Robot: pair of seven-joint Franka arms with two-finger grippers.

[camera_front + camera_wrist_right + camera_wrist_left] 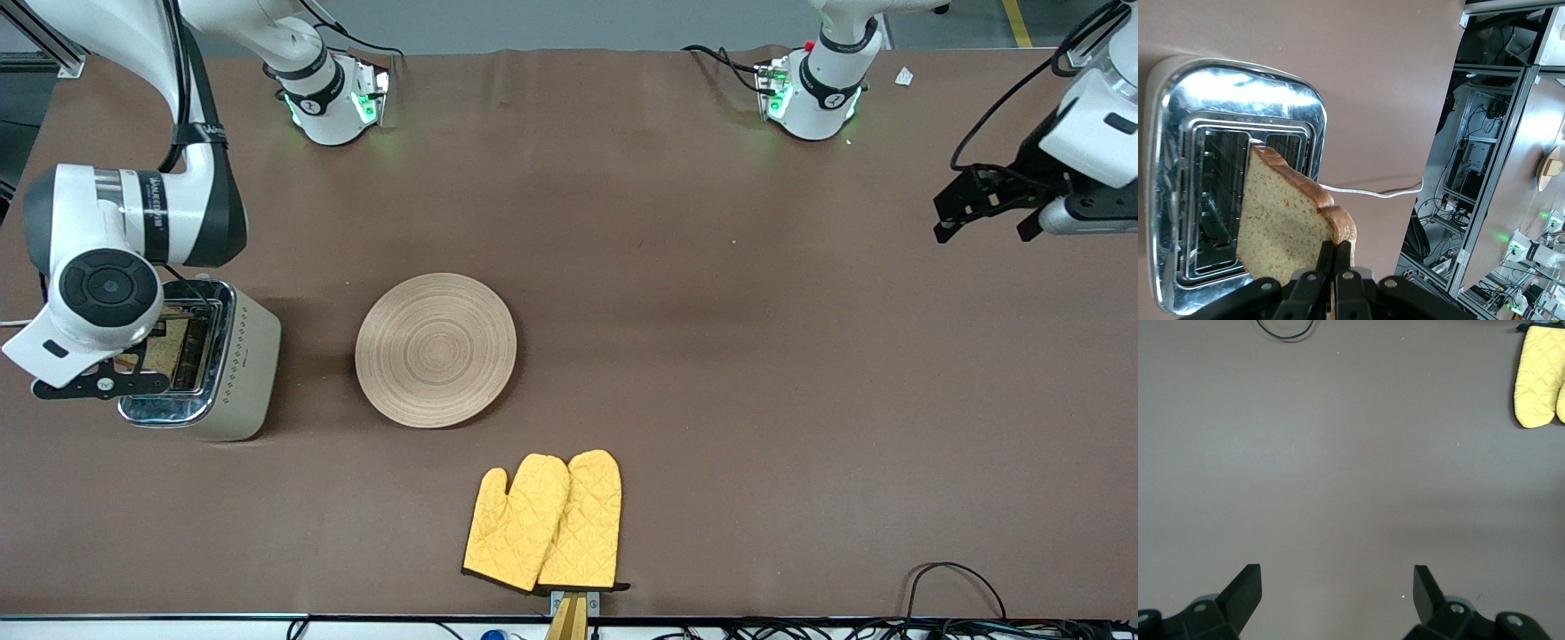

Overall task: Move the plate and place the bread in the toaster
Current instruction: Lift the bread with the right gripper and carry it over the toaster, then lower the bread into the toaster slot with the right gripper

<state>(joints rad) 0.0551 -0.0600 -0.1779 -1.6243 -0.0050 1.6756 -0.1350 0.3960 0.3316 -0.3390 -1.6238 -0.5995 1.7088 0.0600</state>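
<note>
Right gripper [1333,257] pinched tight on the bread [1288,223], fingers clamped at one crust edge; the slice hangs tilted over the toaster [1238,180], its far corner at the mouth of a slot, though whether it has actually entered the slot is hard to judge from the wrist view. In the front view the right gripper [116,369] sits directly above the toaster [227,364], the arm's wrist covering much of the chrome top; a sliver of bread [164,347] shows under it. The toaster stands at the right arm's end of the table, a white cord [1371,192] trailing off its end.

The plate [436,349] lies flat beside the toaster, toward the middle of the table, apart from it; a pair of yellow oven mitts [547,524] lies nearer the front camera than the plate, at the table's edge.

Left gripper [982,203] hangs over bare table at the left arm's end, drawing back, jaws spread wide and holding nothing; its fingers [1245,590] frame only brown cloth [1351,473], the mitts [1538,377] well off.
</note>
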